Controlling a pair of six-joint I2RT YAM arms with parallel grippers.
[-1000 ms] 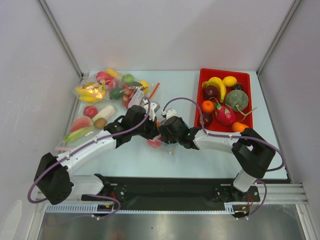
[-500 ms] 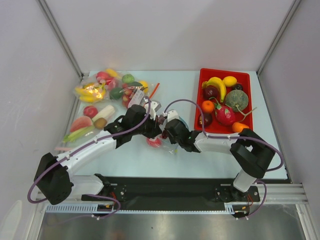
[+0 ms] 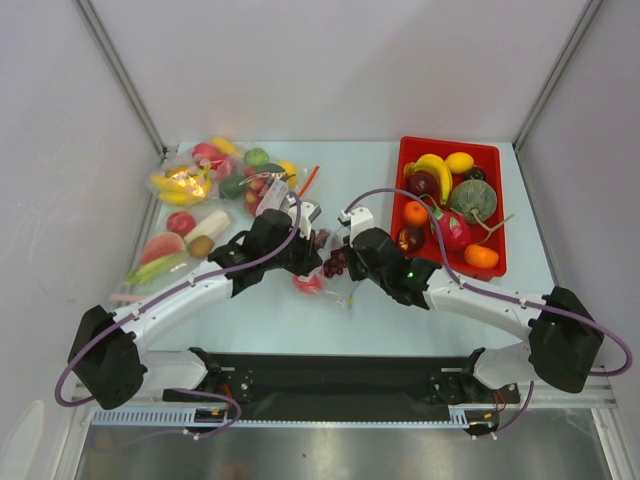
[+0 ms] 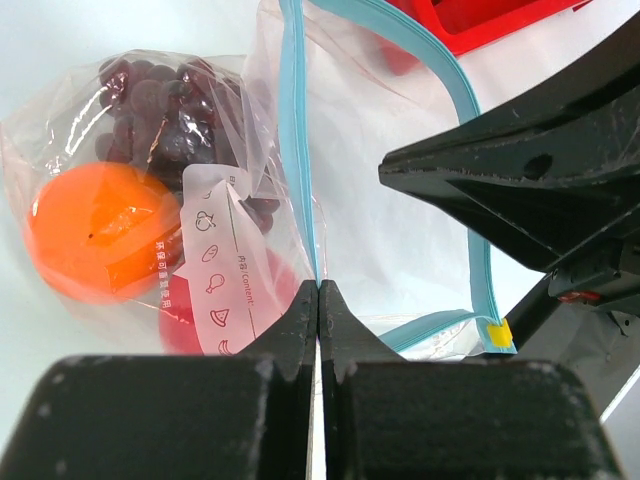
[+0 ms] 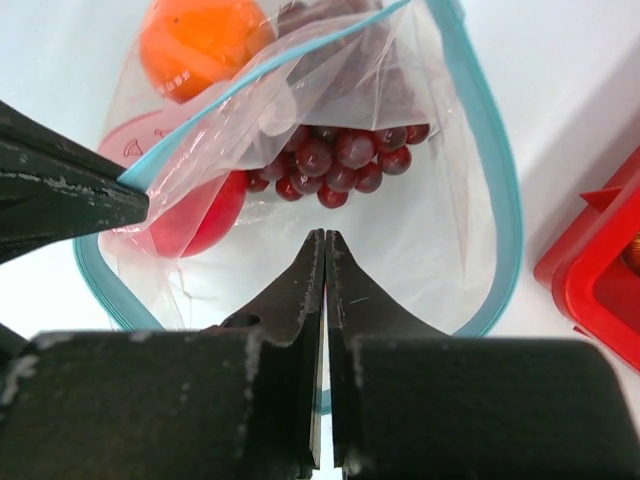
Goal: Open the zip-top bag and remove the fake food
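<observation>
- Your left tool is clamped on the zip-top bag, at its blue-green strip.
- Your right tool has its fingers pressed together, tips at the open mouth (whether they pinch film, I cannot tell).
- The bag lies near the middle of the counter, with the fake food inside it.

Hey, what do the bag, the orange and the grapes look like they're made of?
The bag: thin clear plastic film, glossy and crinkled, with a blue-green zip strip. The orange: probably moulded plastic, smooth even colour. The grapes: likely plastic too, shiny dark beads.
</observation>
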